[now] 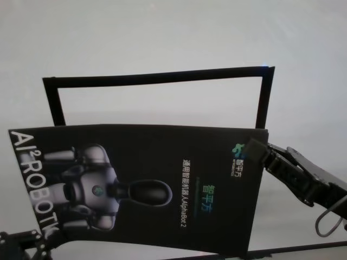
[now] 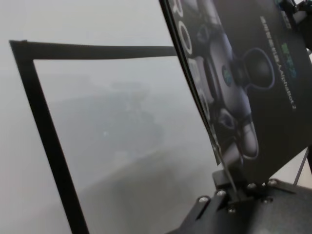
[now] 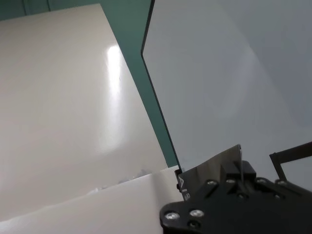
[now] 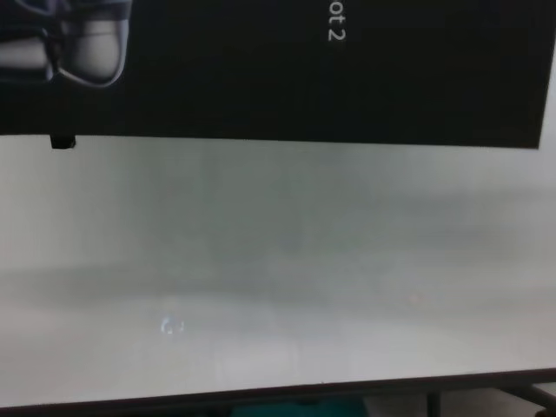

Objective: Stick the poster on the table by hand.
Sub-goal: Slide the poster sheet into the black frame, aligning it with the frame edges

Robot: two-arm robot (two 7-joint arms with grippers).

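Note:
The poster [image 1: 162,184], black and glossy with a grey robot picture and white lettering, hangs in the air above the table [image 1: 162,32]. My right gripper [image 1: 259,149] is shut on its right edge near the upper corner. At the lower left corner, my left gripper [image 1: 40,238] is shut on the poster's edge. In the left wrist view the poster [image 2: 263,97] stands at a slant in the pinching fingers [image 2: 229,187]. The chest view shows the poster's lower part [image 4: 261,69] hovering over the white table [image 4: 278,261].
A rectangular frame of black tape strips [image 1: 157,77] lies on the table behind the poster, open toward me; it also shows in the left wrist view [image 2: 44,126]. The table's dark front edge [image 4: 261,398] runs along the bottom of the chest view.

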